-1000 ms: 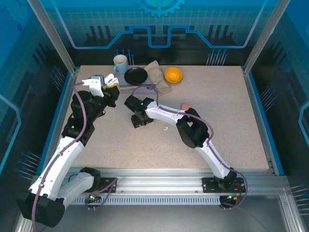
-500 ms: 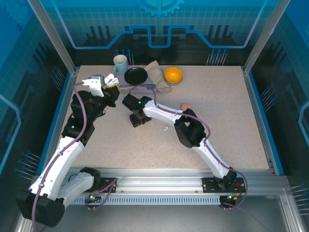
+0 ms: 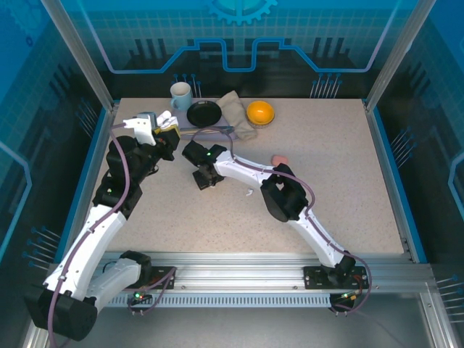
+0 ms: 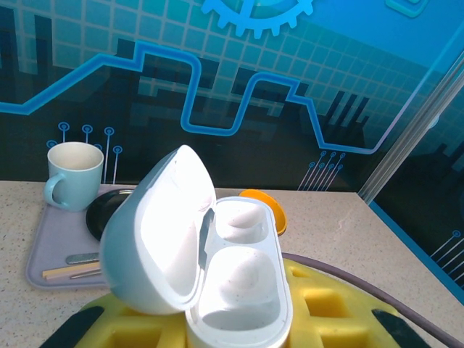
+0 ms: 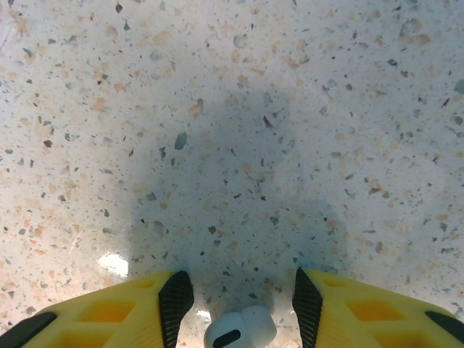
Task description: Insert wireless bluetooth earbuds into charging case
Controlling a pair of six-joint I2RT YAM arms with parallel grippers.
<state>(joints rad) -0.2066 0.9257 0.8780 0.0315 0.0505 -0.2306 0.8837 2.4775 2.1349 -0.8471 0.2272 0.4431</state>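
- left gripper (image 3: 167, 125) is holding a white case (image 3: 165, 117) above the far left of the counter (image 3: 326, 196);
- right gripper (image 3: 205, 179) is pointing down near it;
- a white earbud (image 3: 248, 193) and a pink case (image 3: 278, 159) are lying beside the right arm

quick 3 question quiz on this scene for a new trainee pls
1. True or false: the white charging case in the left gripper has its lid shut.
2. What lies between the right gripper fingers? A) white earbud B) pink earbud C) nothing
3. Fill in: the mug stands by the ___ edge of the table, seen from the arms' bases.
Key: 1 false; 2 A; 3 far
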